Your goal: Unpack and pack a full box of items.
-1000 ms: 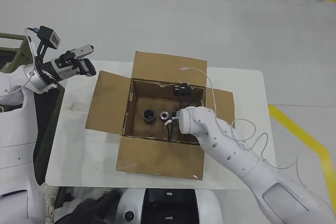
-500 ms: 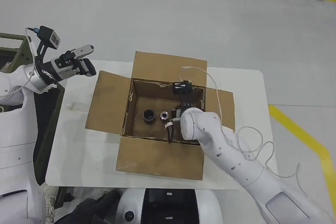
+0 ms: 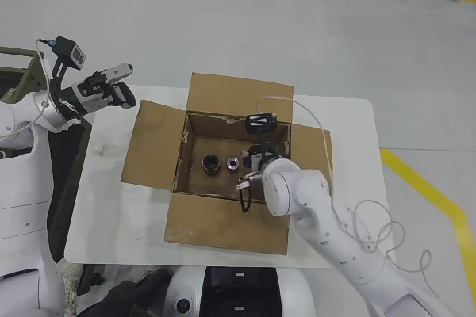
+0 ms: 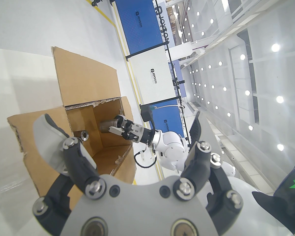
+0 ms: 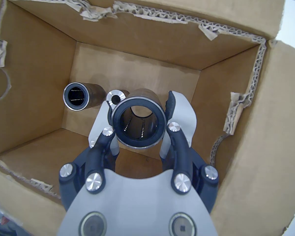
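Top view: the open brown cardboard box sits in the middle of the white bench, with its four flaps folded out. The left arm is held up over the far corner of the bench, well apart from the box. Its jaws point at the box and are spread wide with nothing in them. The right arm bends over the near side of the box and dips down inside it. Just past its jaws, on the box floor, are a small dark metal tube with a black ring and a little shiny metal disc with a hole.

Left wrist view: the left jaws are wide apart and empty. Far beyond their tips stands the box. There the right jaws hold a big grey metal tube with a black ring inside the box walls. The disc lies near it.

Right wrist view: the right jaws are squeezed tight on the big tube, one of the fingers on each side. The tube's open end faces back up the arm. Just past the jaw tips is the disc. The small tube stands upright beside the disc, off to one side of the jaws.
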